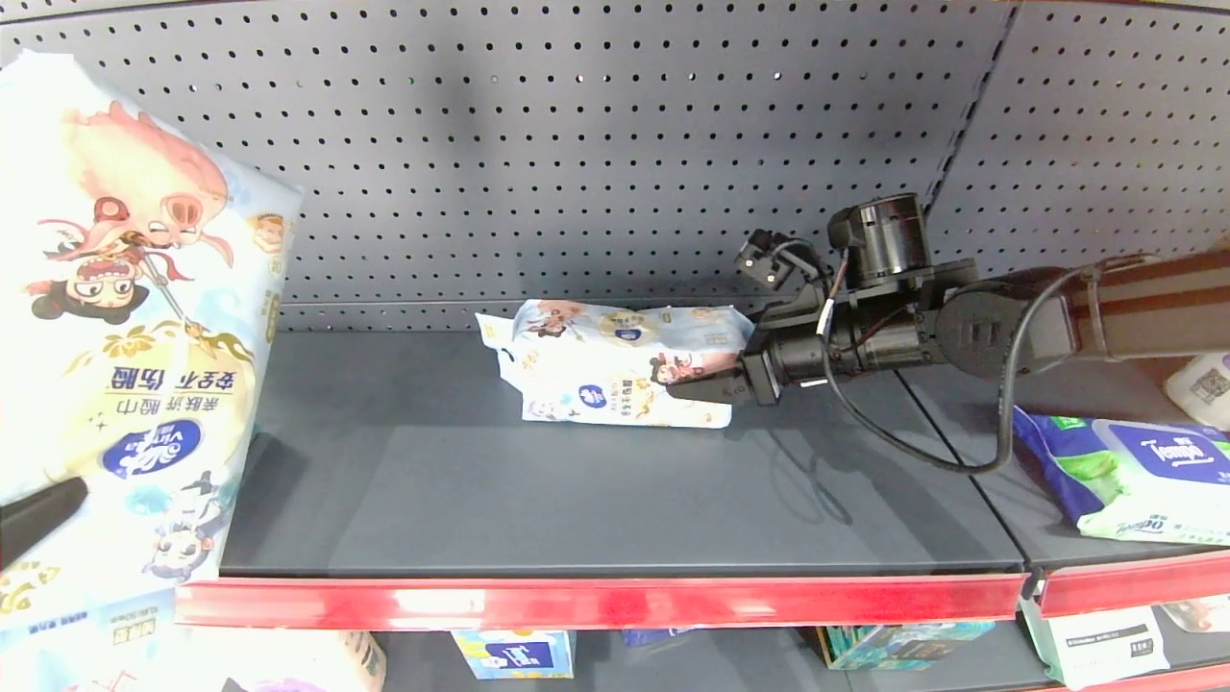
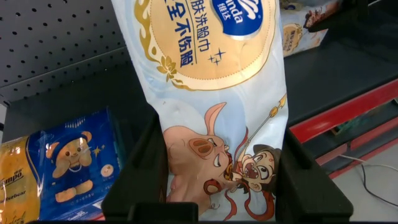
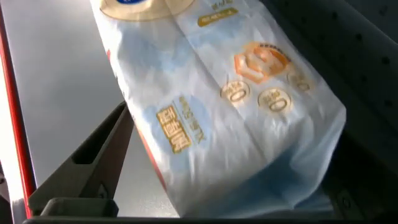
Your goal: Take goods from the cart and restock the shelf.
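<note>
My left gripper (image 2: 221, 155) is shut on a large tissue pack (image 1: 115, 336) with cartoon prints, held upright at the shelf's left end; one dark finger (image 1: 38, 519) lies across its lower part. A second, smaller tissue pack (image 1: 615, 360) lies on the grey shelf (image 1: 577, 500) near the pegboard back. My right gripper (image 1: 706, 384) reaches in from the right and is open around that pack's right end. In the right wrist view the pack (image 3: 217, 106) sits between the fingers (image 3: 93, 168), resting on the shelf.
A red price rail (image 1: 596, 601) runs along the shelf's front edge. On the neighbouring bay to the right lies a green-and-blue wipes pack (image 1: 1134, 471). Boxes (image 1: 514, 654) stand on the shelf below. A blue bear-print pack (image 2: 74, 155) lies beyond the left gripper.
</note>
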Robot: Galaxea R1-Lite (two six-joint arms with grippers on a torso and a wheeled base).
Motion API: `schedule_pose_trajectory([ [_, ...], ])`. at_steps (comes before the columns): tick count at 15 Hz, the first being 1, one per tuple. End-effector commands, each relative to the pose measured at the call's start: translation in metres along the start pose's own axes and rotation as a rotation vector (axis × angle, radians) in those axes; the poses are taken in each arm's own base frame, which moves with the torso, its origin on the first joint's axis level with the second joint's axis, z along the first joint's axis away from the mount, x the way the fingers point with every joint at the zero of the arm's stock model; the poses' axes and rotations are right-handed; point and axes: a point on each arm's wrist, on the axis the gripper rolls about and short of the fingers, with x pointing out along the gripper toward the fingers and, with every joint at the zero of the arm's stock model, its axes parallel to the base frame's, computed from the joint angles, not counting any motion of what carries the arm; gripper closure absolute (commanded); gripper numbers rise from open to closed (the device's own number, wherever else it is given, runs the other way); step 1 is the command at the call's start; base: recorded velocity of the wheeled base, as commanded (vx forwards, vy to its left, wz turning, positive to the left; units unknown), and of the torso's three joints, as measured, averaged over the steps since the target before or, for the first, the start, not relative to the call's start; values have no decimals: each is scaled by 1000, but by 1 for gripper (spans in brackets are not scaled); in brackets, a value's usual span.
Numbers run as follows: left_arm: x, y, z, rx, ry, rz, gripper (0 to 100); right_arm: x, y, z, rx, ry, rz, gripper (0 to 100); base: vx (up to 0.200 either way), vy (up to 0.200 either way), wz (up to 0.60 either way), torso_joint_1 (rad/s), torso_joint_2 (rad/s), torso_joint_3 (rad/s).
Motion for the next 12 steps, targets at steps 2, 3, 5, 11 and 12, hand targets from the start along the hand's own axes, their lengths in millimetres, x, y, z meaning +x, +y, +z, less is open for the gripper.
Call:
schedule_pose_trajectory([
  [2,-1,0,0,0,-3,1,100,5,7,1,-5,4,20,0,0,0,0,0,0,0],
  [3,-1,0,0,1,-3,0,100,7,10,2,-10,5,26,0,0,0,0,0,0,0],
  [5,0,0,0,0,-2,0,100,10,11,1,-10,13,20,0,0,0,0,0,0,0],
  [11,0,0,-1,-2,4,-1,100,18,14,-7,-2,40,33,100,0,0,0,0,0,0],
  [12,1,0,-1,-2,4,-3,100,17,15,-5,-8,36,33,100,0,0,0,0,0,0],
])
